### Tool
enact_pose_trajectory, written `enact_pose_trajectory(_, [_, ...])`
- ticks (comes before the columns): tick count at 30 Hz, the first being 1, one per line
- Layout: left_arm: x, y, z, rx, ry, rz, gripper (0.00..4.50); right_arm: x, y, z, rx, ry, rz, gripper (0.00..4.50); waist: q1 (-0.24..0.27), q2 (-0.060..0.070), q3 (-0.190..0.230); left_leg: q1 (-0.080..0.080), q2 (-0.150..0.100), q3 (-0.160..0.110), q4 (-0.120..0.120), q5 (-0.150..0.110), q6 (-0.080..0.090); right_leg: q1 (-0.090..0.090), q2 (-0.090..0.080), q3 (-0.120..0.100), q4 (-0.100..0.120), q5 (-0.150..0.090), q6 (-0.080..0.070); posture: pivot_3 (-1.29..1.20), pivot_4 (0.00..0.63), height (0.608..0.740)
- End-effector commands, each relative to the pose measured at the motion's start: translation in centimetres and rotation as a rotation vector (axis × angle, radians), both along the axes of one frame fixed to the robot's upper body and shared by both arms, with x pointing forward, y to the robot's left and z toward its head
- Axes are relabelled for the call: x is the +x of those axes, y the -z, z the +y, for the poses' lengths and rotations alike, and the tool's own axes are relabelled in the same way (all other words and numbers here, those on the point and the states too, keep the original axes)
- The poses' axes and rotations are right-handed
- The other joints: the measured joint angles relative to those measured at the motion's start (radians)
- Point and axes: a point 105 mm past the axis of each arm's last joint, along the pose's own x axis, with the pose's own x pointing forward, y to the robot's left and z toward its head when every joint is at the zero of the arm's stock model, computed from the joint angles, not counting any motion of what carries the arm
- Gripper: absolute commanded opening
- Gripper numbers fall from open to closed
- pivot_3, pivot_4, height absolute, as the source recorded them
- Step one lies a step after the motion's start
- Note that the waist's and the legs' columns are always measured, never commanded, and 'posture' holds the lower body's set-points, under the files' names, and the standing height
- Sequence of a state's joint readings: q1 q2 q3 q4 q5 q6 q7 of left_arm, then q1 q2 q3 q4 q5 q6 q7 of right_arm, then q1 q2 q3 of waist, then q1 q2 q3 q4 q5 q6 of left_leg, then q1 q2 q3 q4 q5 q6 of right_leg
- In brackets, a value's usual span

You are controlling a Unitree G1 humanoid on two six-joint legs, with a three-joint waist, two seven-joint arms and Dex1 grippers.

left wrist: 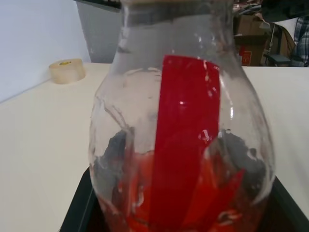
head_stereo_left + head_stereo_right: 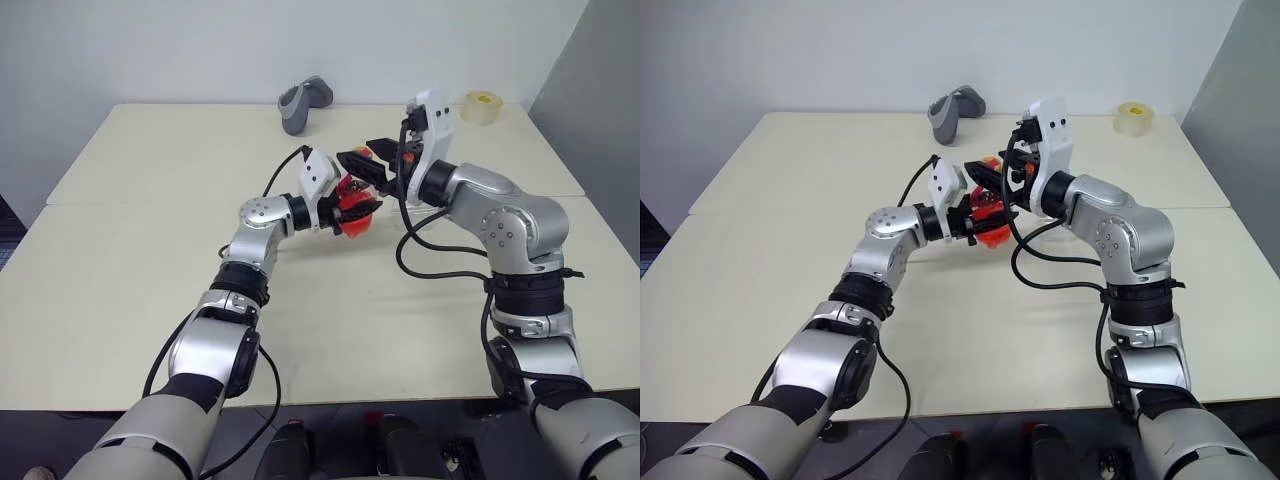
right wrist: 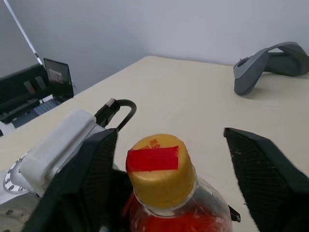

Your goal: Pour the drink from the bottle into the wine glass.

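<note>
Red drink (image 1: 188,193) pools low in the clear bottle (image 1: 183,145), whose base is cut off in the left wrist view and whose body is mostly hidden behind both grippers in the head views. The left gripper (image 2: 355,212) is clamped around the bottle's body above the cream table (image 2: 150,260). The right gripper (image 3: 169,159) stands wide, one black finger (image 3: 270,174) at about three o'clock of the yellow cap (image 3: 159,169), the other at nine, neither touching it.
</note>
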State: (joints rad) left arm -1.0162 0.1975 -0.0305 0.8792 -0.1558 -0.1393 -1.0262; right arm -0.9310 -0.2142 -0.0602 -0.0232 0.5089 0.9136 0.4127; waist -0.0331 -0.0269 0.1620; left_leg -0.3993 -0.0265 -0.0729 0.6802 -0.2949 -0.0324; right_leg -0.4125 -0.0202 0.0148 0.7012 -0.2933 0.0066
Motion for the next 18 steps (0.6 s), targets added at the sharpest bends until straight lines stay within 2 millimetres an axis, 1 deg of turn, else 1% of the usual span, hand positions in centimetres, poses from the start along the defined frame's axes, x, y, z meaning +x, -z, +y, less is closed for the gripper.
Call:
enact_pose_trajectory(1, [0.2, -2.7, -0.1, -0.059, -0.007, -0.070, 1.97, -0.6, -2.2, 0.1, 0.048, -0.014, -0.065, 2.12, 0.000, 0.000, 0.000, 0.000, 0.000, 0.000, 0.000, 0.000, 0.000, 0.000, 0.000, 0.000, 0.000, 0.000, 0.000, 0.00, 0.150, 0.740])
enact_pose_trajectory(2, [0.3, -2.7, 0.0, -0.061, -0.010, -0.068, 1.97, -0.7, -2.1, 0.3, 0.047, -0.016, -0.067, 1.73, 0.000, 0.000, 0.000, 0.000, 0.000, 0.000, 0.000, 0.000, 0.000, 0.000, 0.000, 0.000, 0.001, 0.000, 0.000, 0.00, 0.150, 0.740])
enact_pose_trajectory(3, [0.4, -2.8, 0.0, -0.068, -0.015, -0.063, 1.97, -0.7, -2.1, 0.3, 0.052, -0.018, -0.067, 1.51, 0.000, 0.000, 0.000, 0.000, 0.000, 0.000, 0.000, 0.000, 0.000, -0.001, 0.000, 0.000, 0.001, 0.000, 0.000, 0.00, 0.150, 0.740])
enact_pose_trajectory(7, [0.7, -3.4, 0.3, -0.091, -0.035, -0.054, 1.90, -0.9, -2.2, 0.7, 0.056, -0.017, -0.100, 1.51, -0.001, 0.000, 0.000, 0.000, 0.000, 0.001, 0.000, 0.000, 0.000, -0.001, 0.000, 0.001, 0.001, 0.000, 0.000, 0.00, 0.150, 0.740])
enact_pose_trajectory(12, [0.1, -3.3, 0.2, -0.093, -0.012, -0.063, 1.74, -1.2, -2.7, 1.2, 0.039, -0.032, -0.171, 1.51, -0.002, 0.000, 0.000, -0.001, 0.000, 0.001, 0.000, 0.000, 0.000, -0.003, 0.000, 0.001, 0.003, 0.000, 0.000, 0.00, 0.150, 0.740])
enact_pose_trajectory(15, [-1.3, -3.0, 0.1, -0.081, 0.044, -0.060, 1.68, -1.8, -3.4, 1.8, 0.045, -0.088, -0.229, 1.51, -0.007, 0.000, 0.000, -0.001, 0.000, 0.002, 0.000, 0.000, 0.000, -0.003, 0.000, 0.002, 0.004, 0.000, 0.000, 0.00, 0.150, 0.740])
enact_pose_trajectory(17, [-2.4, -3.1, 0.2, -0.097, 0.068, -0.040, 1.66, -2.3, -3.8, 2.2, 0.051, -0.143, -0.254, 1.51, -0.009, 0.000, 0.000, -0.001, 0.000, 0.002, 0.000, 0.000, 0.000, -0.004, 0.000, 0.002, 0.004, 0.000, 0.000, 0.00, 0.150, 0.740])
enact_pose_trajectory(18, [-3.7, -3.2, 0.5, -0.094, 0.101, -0.032, 1.66, -2.8, -4.2, 2.7, 0.048, -0.220, -0.274, 1.51, -0.013, 0.000, 0.000, -0.001, 0.000, 0.002, 0.000, 0.000, 0.000, -0.004, 0.000, 0.002, 0.004, 0.000, 0.000, 0.00, 0.150, 0.740])
